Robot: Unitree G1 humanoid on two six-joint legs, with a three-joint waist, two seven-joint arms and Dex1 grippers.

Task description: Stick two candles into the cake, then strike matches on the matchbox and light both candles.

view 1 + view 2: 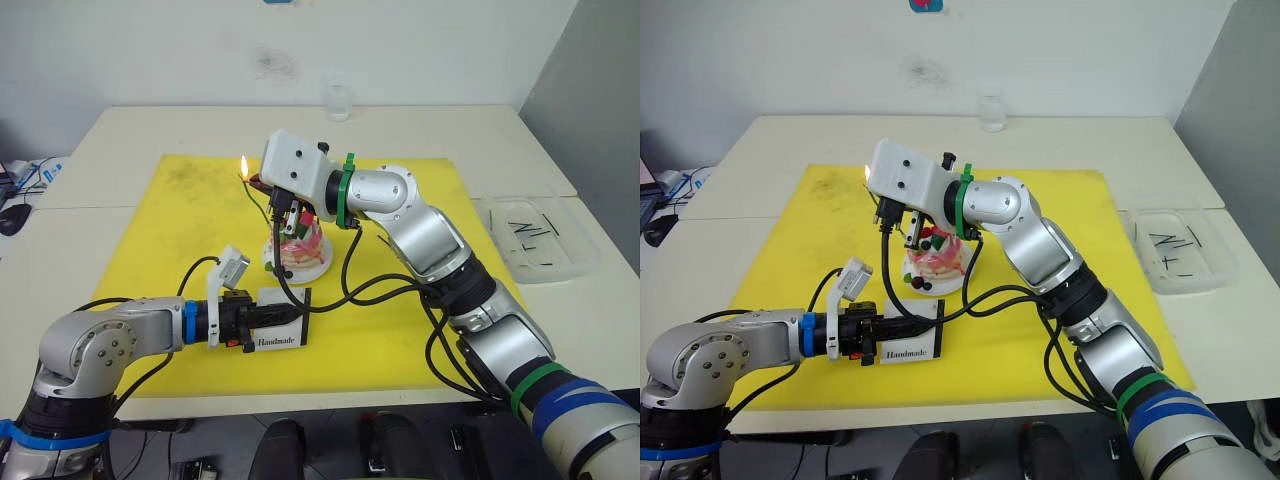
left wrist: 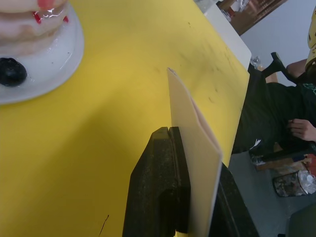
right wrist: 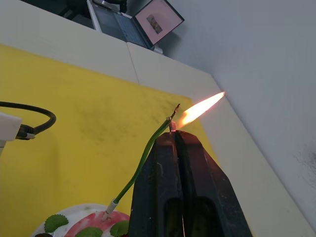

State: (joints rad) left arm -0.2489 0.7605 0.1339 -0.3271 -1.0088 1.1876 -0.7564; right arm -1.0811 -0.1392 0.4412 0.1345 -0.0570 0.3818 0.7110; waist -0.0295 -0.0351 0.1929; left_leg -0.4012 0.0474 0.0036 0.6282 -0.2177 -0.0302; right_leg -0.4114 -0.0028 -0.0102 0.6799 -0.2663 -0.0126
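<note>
- A burning match (image 3: 173,126) is clamped between the closed fingers of the right pincer (image 3: 174,136), only its tip standing clear of the fingertips, with the flame (image 3: 200,109) leaning away from them.
- The green candle (image 3: 140,163) is seen planted in the cake (image 1: 298,248); its long axis rises from the icing in a slight bend, and its upper tip ends just beside the match head, touching it or very nearly so.
- The coming move is judged to turn on that small gap: the wick lies next to the flame's root, on the side away from where the flame leans, so a slight shift of the pincer toward the candle tip is likely needed.
- Whether the wick has already caught cannot be told, since flame and candle tip overlap in the head views.
- The matchbox (image 1: 277,332) is held on edge by the left pincer (image 2: 190,197), which is closed on it, on the yellow mat (image 1: 180,215) just in front of the cake's white plate (image 2: 59,64).
- The right arm is clearly the nearer to the candle; the left pincer is kept low and apart from it.
- The red candle cannot be made out with certainty behind the right wrist.
</note>
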